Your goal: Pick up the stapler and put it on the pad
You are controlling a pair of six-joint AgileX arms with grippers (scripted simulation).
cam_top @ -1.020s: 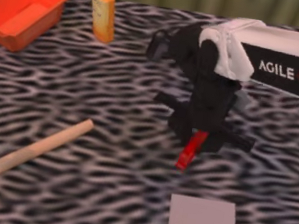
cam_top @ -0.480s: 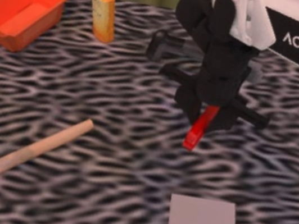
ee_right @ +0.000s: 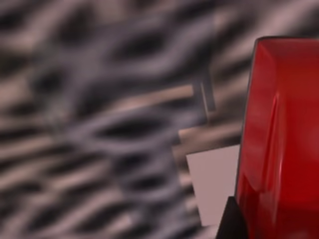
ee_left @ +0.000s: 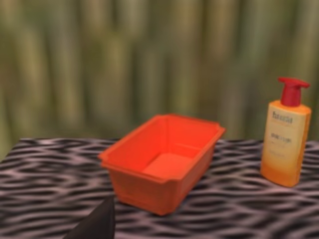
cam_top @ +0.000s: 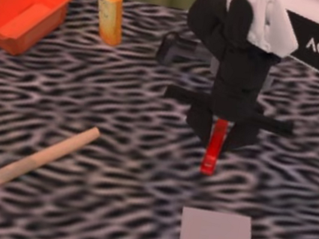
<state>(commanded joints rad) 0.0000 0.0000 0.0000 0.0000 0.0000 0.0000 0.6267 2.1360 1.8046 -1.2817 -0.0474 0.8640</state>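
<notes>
**Stapler swung to point at the pad**

Since half a second ago the stapler (cam_top: 214, 147) has turned from a slant to nearly straight along the top view's vertical, and its free end now sits a little closer to the pad (cam_top: 216, 230). The right tool (cam_top: 221, 129) is closed on the stapler's upper part, holding it clear of the worktop (cam_top: 117, 119), with the red bar sticking out below the black fingers toward the pad. The pad lies flat near the front edge, apart from the stapler and slightly to its right. In the right wrist view the stapler (ee_right: 279, 139) fills one side and a corner of the pad (ee_right: 214, 184) shows beyond it.

The step in hand looks like the carry to the pad. To do it well, I would bring the tool forward and a touch rightward until the whole red bar is over the grey sheet, then lower before letting go, so it does not bounce off the thin pad. The pad is only a little wider than the stapler is long, so centring matters.

The left arm is parked at the left edge; its wrist camera faces the orange bin (ee_left: 162, 162) and the yellow pump bottle (ee_left: 285, 142).
</notes>
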